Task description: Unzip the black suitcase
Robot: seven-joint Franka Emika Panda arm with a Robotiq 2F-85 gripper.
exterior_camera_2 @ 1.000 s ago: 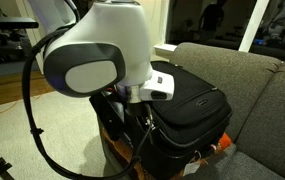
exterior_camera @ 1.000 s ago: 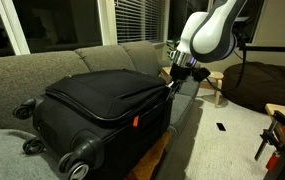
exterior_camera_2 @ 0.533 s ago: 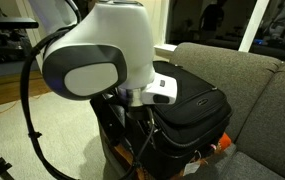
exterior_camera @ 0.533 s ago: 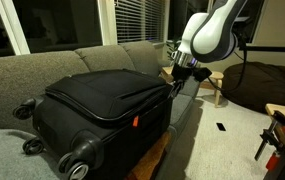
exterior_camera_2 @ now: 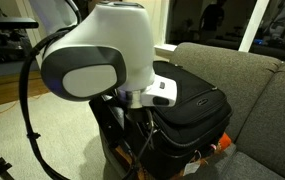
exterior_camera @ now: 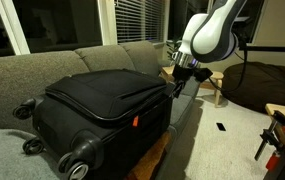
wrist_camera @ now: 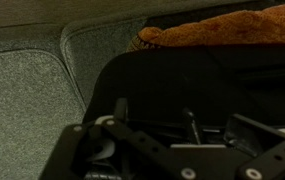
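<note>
A grey couch [exterior_camera: 22, 70] shows in both exterior views, its back running under a window with blinds [exterior_camera: 137, 20]. The black suitcase [exterior_camera: 92, 100] lies flat on the seat cushions with its front panel facing up. It takes up much of the seat and reaches the couch's front edge. Its lid sits down flush on the body, so nothing inside shows, and how far the zip is drawn cannot be told.

The white arm [exterior_camera: 210, 35] comes down from above the far end of the couch to the case's top corner. In an exterior view its bulky joint [exterior_camera_2: 92, 60] hides a good part of the suitcase [exterior_camera_2: 192, 105].

The wrist view looks across the case's dark fabric [wrist_camera: 182, 80] to the couch cushions. Past the upper edge is a fuzzy orange-brown cloth [wrist_camera: 222, 28]; whether it is in the case or behind it is unclear.

At least three grey-hubbed wheels [exterior_camera: 79, 165] stick out at the near end.

The jaws hang at the corner of the case, released and spread apart, with nothing clamped between them.

A small red tag [exterior_camera: 136, 121] sits on the side seam.
</note>
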